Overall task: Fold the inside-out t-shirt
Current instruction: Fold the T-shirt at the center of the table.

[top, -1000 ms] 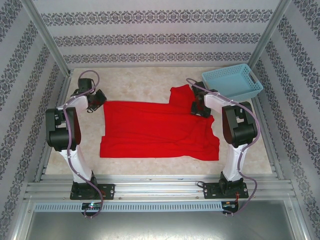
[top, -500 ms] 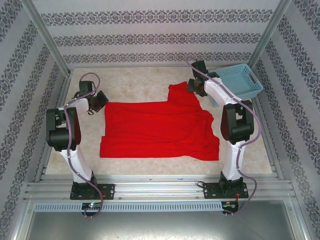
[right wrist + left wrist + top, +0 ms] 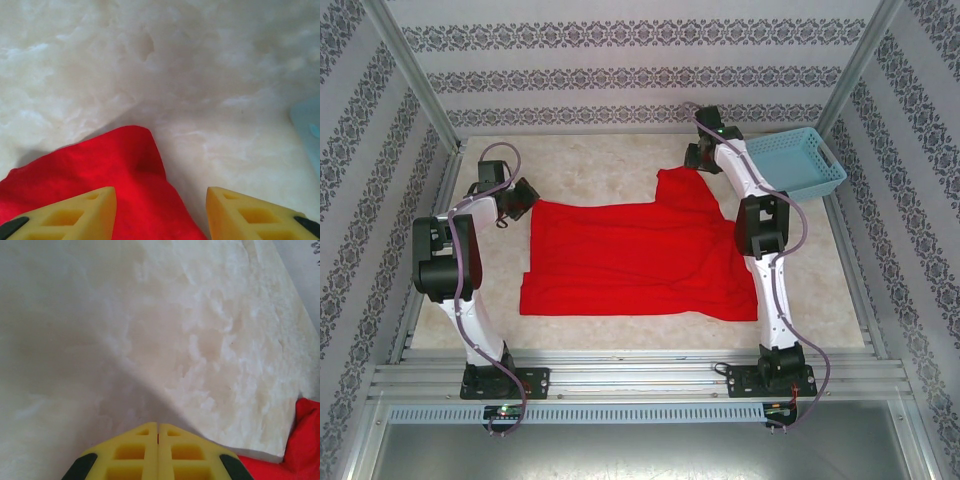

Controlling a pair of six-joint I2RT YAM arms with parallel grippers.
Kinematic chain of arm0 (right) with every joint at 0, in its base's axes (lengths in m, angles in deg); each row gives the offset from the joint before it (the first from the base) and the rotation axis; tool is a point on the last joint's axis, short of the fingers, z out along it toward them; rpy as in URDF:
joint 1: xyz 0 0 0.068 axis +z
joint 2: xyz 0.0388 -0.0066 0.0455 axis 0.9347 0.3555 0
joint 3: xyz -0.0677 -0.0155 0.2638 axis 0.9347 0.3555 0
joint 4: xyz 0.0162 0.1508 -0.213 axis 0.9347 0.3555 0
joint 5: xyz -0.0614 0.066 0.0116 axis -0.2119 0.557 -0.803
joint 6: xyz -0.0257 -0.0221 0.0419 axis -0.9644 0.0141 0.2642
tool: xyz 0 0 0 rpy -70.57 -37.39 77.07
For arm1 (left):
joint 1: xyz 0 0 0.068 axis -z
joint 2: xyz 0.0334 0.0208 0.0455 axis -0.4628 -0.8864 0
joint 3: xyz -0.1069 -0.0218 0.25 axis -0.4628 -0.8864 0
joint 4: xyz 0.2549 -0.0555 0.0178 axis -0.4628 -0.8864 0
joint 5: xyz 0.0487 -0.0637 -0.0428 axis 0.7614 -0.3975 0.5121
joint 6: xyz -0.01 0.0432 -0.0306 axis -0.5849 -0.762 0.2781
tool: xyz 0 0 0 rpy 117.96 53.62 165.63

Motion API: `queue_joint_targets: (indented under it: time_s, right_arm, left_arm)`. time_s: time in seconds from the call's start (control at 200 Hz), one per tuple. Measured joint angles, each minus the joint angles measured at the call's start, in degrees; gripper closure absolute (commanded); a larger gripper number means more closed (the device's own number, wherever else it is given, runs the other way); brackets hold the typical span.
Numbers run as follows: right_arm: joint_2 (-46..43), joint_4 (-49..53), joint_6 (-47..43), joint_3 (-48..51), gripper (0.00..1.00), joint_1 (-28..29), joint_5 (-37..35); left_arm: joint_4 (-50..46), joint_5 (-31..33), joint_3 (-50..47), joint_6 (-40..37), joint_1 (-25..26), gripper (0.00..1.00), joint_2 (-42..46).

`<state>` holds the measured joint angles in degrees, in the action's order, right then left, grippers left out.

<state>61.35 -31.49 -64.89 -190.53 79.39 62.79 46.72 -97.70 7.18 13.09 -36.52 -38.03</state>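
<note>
**Top external view.** The inside-out t-shirt (image 3: 630, 260) lies spread flat at the centre of the table (image 3: 600, 170), with one sleeve pointing toward the far side. A light blue basket (image 3: 795, 165) stands at the far right corner, apart from the shirt. The right arm (image 3: 760, 230) reaches across the shirt's right edge and covers part of it. The right gripper (image 3: 695, 158) is at the far tip of the raised sleeve, just left of the basket. The left gripper (image 3: 520, 198) is at the shirt's far left corner, over bare table. Jaw state cannot be read at this range for either gripper.

**Left wrist view.** The two yellow fingers (image 3: 135, 455) are pressed together along their full length, with a sliver of red cloth visible between them. The bare table lies ahead. The edge of the shirt (image 3: 305, 435) appears at the lower right, beside the fingers.

**Right wrist view.** The fingers (image 3: 75, 215) stand clearly apart and hold nothing. The sleeve corner (image 3: 115, 165) lies below and between them, nearer the left finger. Contact with the fabric cannot be determined. A sliver of the basket (image 3: 307, 125) is at the right edge.
</note>
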Motion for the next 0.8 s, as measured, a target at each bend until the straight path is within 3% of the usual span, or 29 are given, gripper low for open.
queue_joint_targets:
  time_s: [0.15, 0.375, 0.545, 0.799]
  right_arm:
    - [4.9, 2.9, -0.2, -7.1, 0.59, 0.0, 2.7]
    - [7.2, 4.9, -0.4, -9.5, 1.0, -0.1, 4.8]
    - [5.0, 3.2, -1.3, -6.1, 1.0, -0.2, 0.7]
    - [-14.8, -7.3, -1.8, 17.9, 1.0, -0.3, -6.0]
  left_arm:
    - [1.7, -0.9, -0.9, 0.0, 0.0, 1.0, 0.3]
    - [7.5, -3.7, -2.7, 2.0, -0.1, 1.0, 0.6]
    - [13.6, -5.1, -7.8, 5.9, -1.2, 1.0, 2.3]
    - [19.8, -4.7, -14.3, 11.8, -4.7, 1.0, 6.4]
